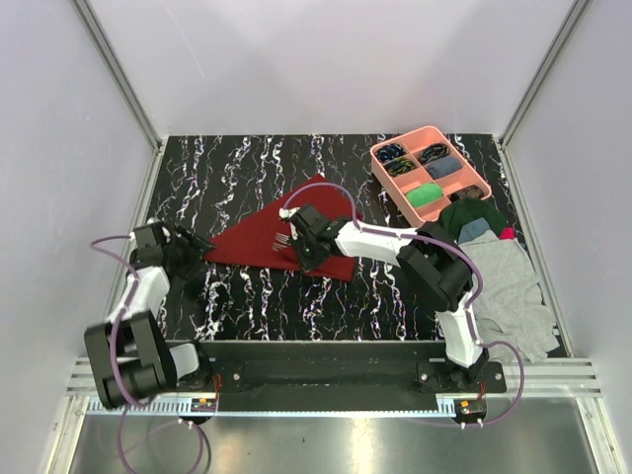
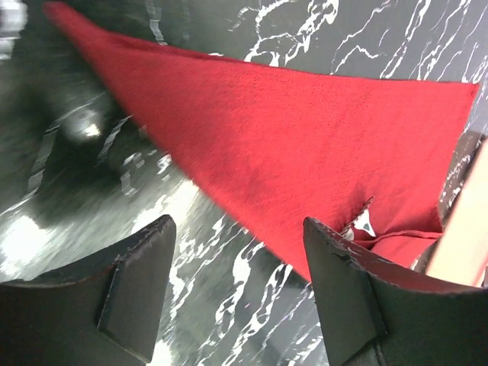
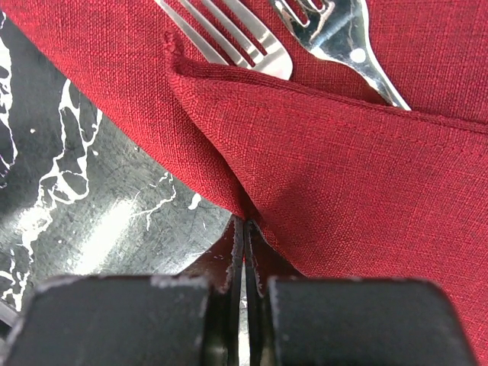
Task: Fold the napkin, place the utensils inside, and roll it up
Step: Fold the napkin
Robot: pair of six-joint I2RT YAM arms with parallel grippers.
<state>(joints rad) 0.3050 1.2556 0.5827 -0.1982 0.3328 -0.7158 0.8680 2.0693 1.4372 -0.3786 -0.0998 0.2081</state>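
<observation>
The dark red napkin (image 1: pixel 259 233) lies folded into a triangle on the black marbled table (image 1: pixel 247 296). My right gripper (image 1: pixel 305 251) is shut on the napkin's near edge (image 3: pixel 252 206) and has pulled a flap of it over the utensils. Two silvery forks (image 3: pixel 252 46) lie on the cloth, their handles hidden under the flap; their tines show in the top view (image 1: pixel 282 239). My left gripper (image 1: pixel 195 247) is open and empty at the napkin's left tip, its fingers (image 2: pixel 335 259) just short of the cloth's near edge (image 2: pixel 305 145).
A pink divided tray (image 1: pixel 427 174) with small items stands at the back right. A pile of grey, green and blue clothes (image 1: pixel 504 276) lies along the right side. White walls enclose the table on three sides.
</observation>
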